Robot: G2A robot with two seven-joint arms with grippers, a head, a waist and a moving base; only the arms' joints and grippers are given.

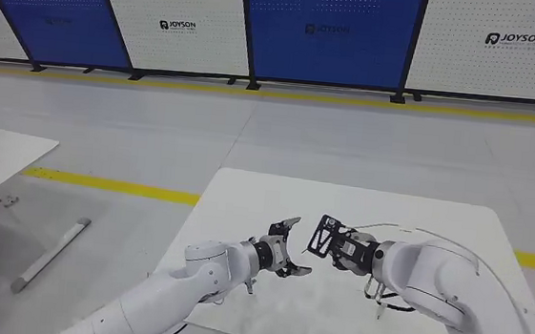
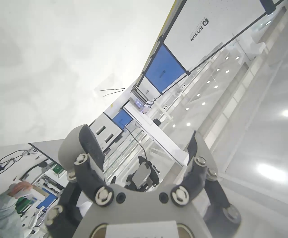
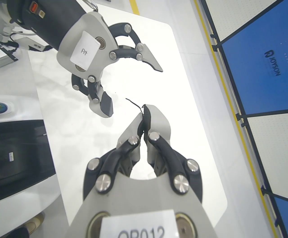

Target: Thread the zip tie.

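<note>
Pinched in my right gripper (image 3: 144, 113), the zip tie (image 3: 134, 104) pokes out, thin and black. My left gripper (image 3: 132, 90) hangs spread wide just beside it.

light: bright, even | source: ceiling lamps (image 2: 216, 86) | glare: table (image 3: 180, 90) washed white | shadows: faint

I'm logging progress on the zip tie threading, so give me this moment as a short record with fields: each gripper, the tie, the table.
left gripper: jaws open, holding nothing, above the table, facing the right gripper
right gripper: jaws shut on the zip tie
zip tie: thin, black, a short curved end sticking out past the tips toward the left gripper
contact: tie end apart from the left gripper
table: white, beneath both arms
threading: no closed loop visible
</note>
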